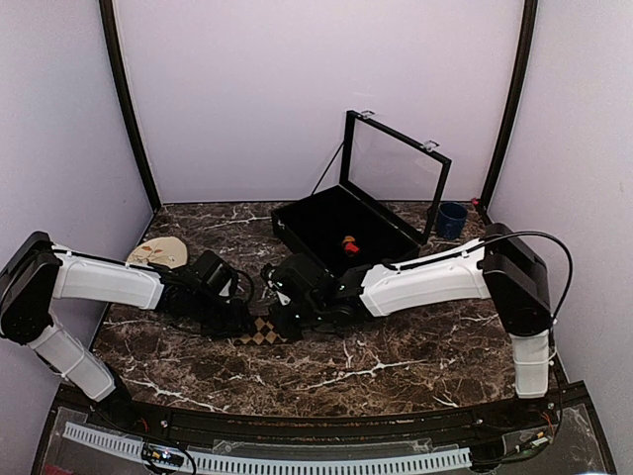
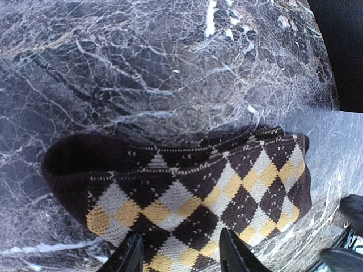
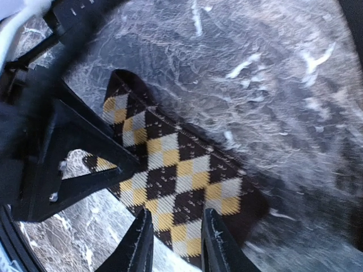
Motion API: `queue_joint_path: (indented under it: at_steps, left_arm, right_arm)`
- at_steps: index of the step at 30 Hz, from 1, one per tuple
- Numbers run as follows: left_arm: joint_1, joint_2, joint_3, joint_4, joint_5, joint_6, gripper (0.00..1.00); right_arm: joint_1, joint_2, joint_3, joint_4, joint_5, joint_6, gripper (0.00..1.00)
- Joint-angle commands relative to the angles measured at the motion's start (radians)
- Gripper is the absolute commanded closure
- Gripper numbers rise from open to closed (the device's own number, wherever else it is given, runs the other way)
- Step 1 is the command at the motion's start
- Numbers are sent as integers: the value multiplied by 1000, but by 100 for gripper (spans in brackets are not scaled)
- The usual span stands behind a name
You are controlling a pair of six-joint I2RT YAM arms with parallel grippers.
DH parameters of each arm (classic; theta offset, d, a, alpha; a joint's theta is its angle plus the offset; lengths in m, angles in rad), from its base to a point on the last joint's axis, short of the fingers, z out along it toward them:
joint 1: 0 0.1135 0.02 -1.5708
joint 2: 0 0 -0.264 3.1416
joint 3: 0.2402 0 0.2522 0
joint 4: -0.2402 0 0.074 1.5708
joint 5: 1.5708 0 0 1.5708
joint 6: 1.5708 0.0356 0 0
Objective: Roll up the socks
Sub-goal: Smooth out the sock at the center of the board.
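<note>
The left end effector [image 2: 180, 235] is down on 1 folded tan-diamond sock and the right end effector [image 3: 177, 214] hovers over it, both partly open.

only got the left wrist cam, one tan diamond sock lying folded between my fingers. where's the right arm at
Observer: The right end effector hangs over one end of the tan-diamond sock, fingers apart. I cannot tell whether it pinches the fabric.
Operator: any sign of the second sock
Observer: From above, a small red-and-orange thing lies in the open black case at the back of the table. It is too small to tell what it is.
</note>
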Motion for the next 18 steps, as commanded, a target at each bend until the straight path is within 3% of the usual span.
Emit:
queue_joint_path:
  at_steps: [1, 8, 18]
  left_arm:
    - [7, 9, -32, -108, 8, -4, 51]
    - [7, 11, -19, -130, 3, 5, 51]
    - [14, 6, -23, -138, 3, 4, 51]
  right_arm:
    - [-18, 50, -65, 217, -155, 92, 73]
    - [-23, 101, -109, 299, -175, 129, 74]
    - [-29, 9, -211, 213, -16, 72, 72]
